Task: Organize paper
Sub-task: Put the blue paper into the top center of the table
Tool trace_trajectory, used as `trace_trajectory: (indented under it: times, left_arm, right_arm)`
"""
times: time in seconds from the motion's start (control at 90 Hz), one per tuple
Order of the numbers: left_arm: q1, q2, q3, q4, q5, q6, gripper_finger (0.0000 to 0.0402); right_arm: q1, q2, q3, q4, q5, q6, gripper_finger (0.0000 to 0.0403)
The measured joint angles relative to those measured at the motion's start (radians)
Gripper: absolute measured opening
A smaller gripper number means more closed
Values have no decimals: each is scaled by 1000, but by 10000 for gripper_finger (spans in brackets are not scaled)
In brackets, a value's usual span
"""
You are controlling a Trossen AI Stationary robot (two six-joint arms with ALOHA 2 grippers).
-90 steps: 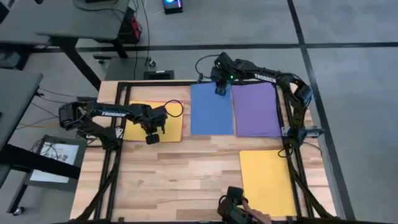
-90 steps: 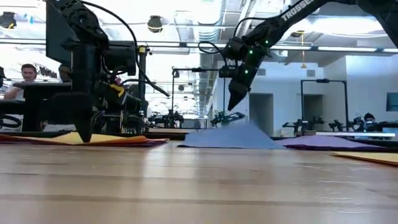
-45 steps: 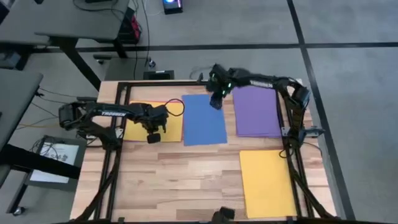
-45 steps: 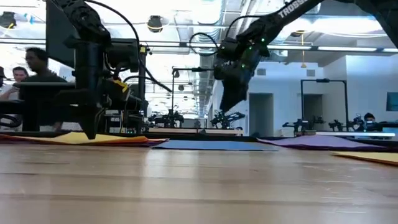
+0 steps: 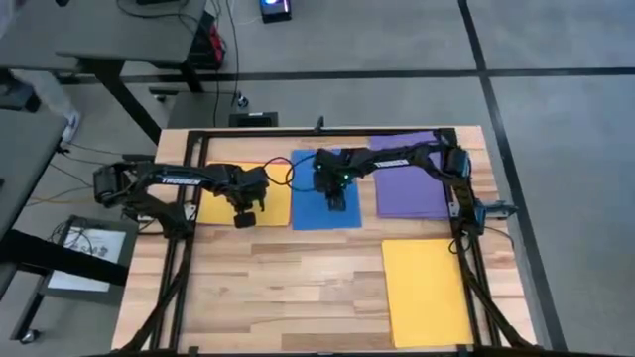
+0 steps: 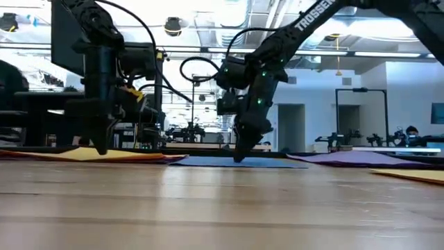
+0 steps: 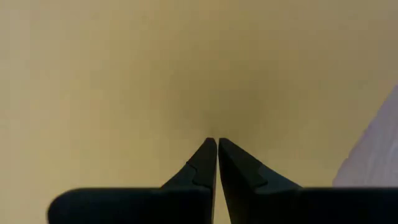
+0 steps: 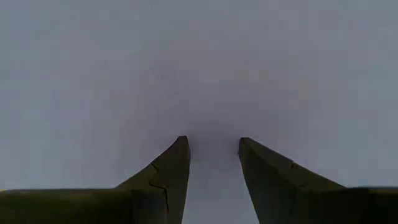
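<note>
A blue sheet of paper (image 5: pixel 308 198) lies flat at the table's far middle. Its left edge is against a yellow sheet (image 5: pixel 218 203) that tops a small stack; a purple layer (image 6: pixel 170 160) shows under it. A purple sheet (image 5: pixel 412 183) lies to the right of the blue one. A second yellow sheet (image 5: pixel 427 288) lies near right. My left gripper (image 5: pixel 244 219) stands shut on the left yellow sheet. My right gripper (image 5: pixel 337 201) is open, its tips down on the blue sheet. My left gripper touches the yellow sheet (image 7: pixel 186 62) with its shut fingertips (image 7: pixel 208 149), close to the sheet's near edge. The fingers point straight down, and the sheet lies flat beneath them. My right gripper has both parted fingertips (image 8: pixel 180 146) down on the blue sheet's face (image 8: pixel 199 62), toward its near right part. It comes from above, pointing down, and the sheet lies flat on the table.
Black frame rails (image 5: pixel 466 248) run along the table's left, right and far sides. Bare wood (image 5: pixel 288 288) spreads over the near left and middle of the table.
My right gripper has gone from the blue sheet's far edge toward the table's left and near side, then down onto the sheet. The blue sheet, raised at its far edge a second ago, has slid left away from the purple sheet and now lies flat against the yellow one.
</note>
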Motion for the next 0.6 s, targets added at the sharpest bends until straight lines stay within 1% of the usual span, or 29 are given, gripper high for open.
trace_trajectory:
  times: [0.156,0.378,0.467,0.6]
  left_arm:
    - [0,0,0,-20,0,-9,1]
    - [0,0,0,-22,0,-11,1]
    - [0,0,0,-21,0,-11,1]
    - [0,0,0,-21,0,-11,1]
  right_arm:
    - [-53,-6,-1,-32,4,-7,132]
    - [-140,-14,-2,-97,5,-108,132]
    - [-146,-14,-2,-105,-2,-151,132]
    - [-117,-14,-3,-100,7,-180,132]
